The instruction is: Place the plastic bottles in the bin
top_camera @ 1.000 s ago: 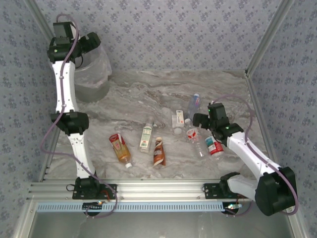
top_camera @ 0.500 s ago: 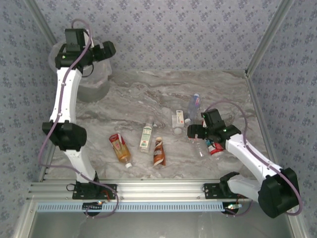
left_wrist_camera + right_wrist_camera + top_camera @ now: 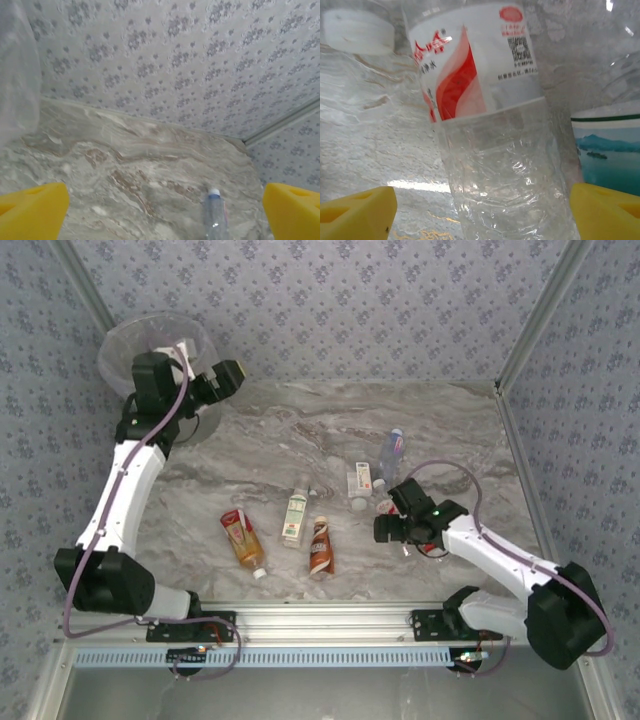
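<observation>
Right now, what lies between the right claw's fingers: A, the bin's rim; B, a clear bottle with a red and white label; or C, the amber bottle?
B: the right wrist view shows a clear bottle with a red and white label lying between the yellow fingers of the right claw, whose jaws stand wide around it.
</observation>
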You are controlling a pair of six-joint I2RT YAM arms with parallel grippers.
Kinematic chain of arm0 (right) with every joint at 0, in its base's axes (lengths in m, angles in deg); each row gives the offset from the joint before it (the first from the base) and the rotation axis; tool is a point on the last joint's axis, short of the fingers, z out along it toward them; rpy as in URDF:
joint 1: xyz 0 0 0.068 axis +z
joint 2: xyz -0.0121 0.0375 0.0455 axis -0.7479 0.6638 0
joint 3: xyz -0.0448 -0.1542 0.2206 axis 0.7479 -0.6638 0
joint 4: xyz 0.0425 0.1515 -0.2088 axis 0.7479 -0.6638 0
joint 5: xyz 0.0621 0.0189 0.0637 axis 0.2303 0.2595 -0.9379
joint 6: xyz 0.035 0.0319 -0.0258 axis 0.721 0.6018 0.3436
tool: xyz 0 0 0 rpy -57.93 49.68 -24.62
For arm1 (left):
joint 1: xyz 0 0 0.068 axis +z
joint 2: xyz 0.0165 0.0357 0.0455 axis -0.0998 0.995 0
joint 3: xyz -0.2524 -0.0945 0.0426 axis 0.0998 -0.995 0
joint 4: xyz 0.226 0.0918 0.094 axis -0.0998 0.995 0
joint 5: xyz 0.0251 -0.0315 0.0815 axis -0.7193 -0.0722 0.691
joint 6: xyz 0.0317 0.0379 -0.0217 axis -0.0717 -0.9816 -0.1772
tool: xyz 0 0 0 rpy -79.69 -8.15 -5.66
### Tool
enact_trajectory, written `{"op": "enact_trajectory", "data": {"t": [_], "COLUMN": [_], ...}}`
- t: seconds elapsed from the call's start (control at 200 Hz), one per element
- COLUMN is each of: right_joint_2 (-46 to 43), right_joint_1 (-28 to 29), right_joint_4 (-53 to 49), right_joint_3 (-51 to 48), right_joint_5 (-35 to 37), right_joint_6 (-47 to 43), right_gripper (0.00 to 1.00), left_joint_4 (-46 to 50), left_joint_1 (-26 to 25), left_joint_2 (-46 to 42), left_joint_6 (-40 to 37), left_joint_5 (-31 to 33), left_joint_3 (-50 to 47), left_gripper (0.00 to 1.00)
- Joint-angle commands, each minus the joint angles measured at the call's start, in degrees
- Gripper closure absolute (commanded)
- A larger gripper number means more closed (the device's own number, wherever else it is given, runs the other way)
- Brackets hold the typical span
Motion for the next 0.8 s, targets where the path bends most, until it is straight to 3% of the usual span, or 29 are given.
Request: {"op": "enact_trajectory", "data": {"t": [0.0,0.36,0.525,0.8], "right_joint_2": [2.8,13.4,15.0,12.8], "right_joint_1": [1.3,5.2,5.6,6.1], "right_joint_4": [-0.3,2.6,4.1,2.4], "right_joint_3": [-0.4,2.0,1.6,1.5], "right_joint_5": [4.2,6.6,7.7,13.2], "right_joint_6": [2.4,2.6,2.9,3.7], "right_gripper": [0.07,0.08,0.15,0.35], "left_joint_4": [-7.1,-8.8,-6.9,-6.8], "left_joint_1": [-0.9,-3.2,-3.2,-3.3], "left_joint_2": [-1.4,-2.6,-2.6,-1.9], "left_joint_6": [4.8,7.2,6.3,6.9], "left_joint_5": [-4.7,-5.8,-5.4,-4.1], "left_joint_3": [-3.4,-12.8,-13.9,-14.4], "left_gripper": [0.01,0.01,0.01,0.01]}}
